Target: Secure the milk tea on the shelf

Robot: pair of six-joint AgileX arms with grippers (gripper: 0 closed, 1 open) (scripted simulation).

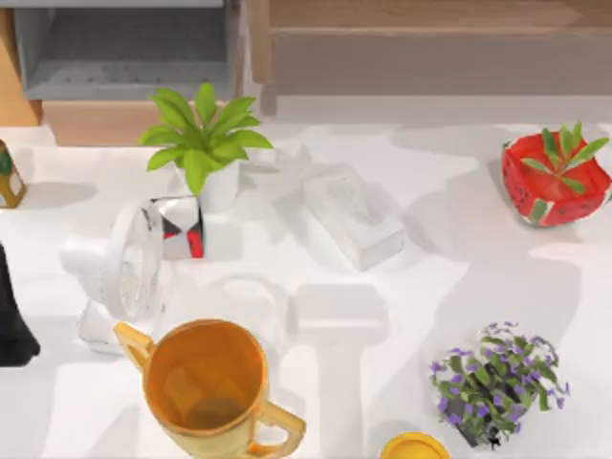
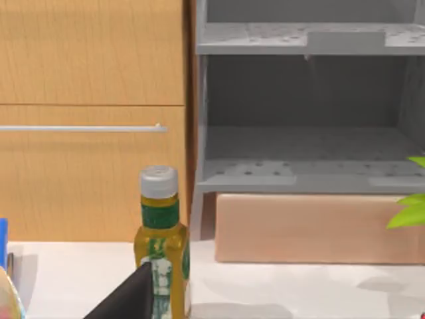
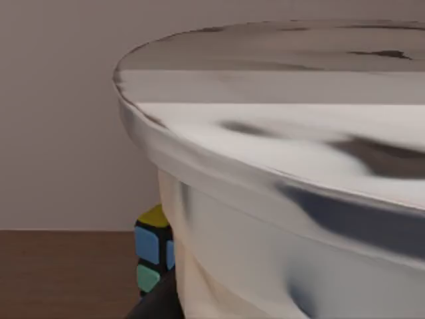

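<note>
A white cup with a flat grey-white lid (image 3: 285, 153), which looks like the milk tea, stands very close in the right wrist view. One dark finger (image 3: 159, 302) of my right gripper shows against its side. The grey shelf (image 1: 124, 57) stands at the table's far left on a wooden base, and the left wrist view faces its open compartments (image 2: 305, 166). My left arm (image 1: 14, 320) is at the table's left edge. One of its dark fingers (image 2: 126, 296) shows in front of a green-labelled oil bottle (image 2: 161, 239).
On the table are a green plant in a white pot (image 1: 206, 143), a white tissue box (image 1: 354, 215), a white fan (image 1: 124, 273), a red-white-black box (image 1: 180, 228), an orange pitcher (image 1: 206, 387), a watermelon pot (image 1: 557, 179) and a purple flower pot (image 1: 497, 382). A colour cube (image 3: 153, 256) sits behind the cup.
</note>
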